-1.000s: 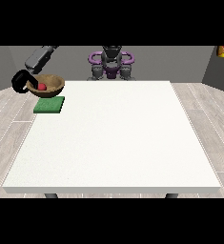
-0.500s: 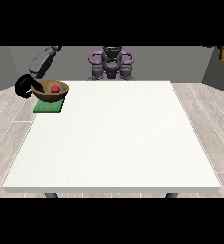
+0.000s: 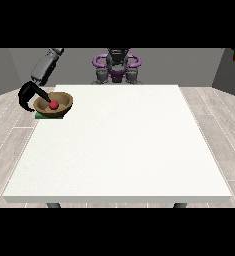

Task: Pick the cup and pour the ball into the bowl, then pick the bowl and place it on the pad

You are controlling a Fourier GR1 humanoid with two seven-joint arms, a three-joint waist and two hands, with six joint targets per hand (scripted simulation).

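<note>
A brown bowl [image 3: 62, 103] sits on the green pad [image 3: 45, 115] near the table's far left corner. A red ball [image 3: 54, 105] lies inside the bowl. The black hand at the view's left [image 3: 27, 96] is at the bowl's left rim. One finger reaches over the rim towards the ball and the others curl beneath that side. The colourful cup shows, cut off, at the view's top right edge. The other hand does not show at the view's right.
The white table [image 3: 124, 145] stretches wide in front of and to the right of the pad. The robot's body [image 3: 117, 65] stands behind the far edge. The pad lies close to the table's left edge.
The hand carried the bowl a little to the right and lowered it. The bowl was about level above the pad and is now tilted on it with the ball inside.
</note>
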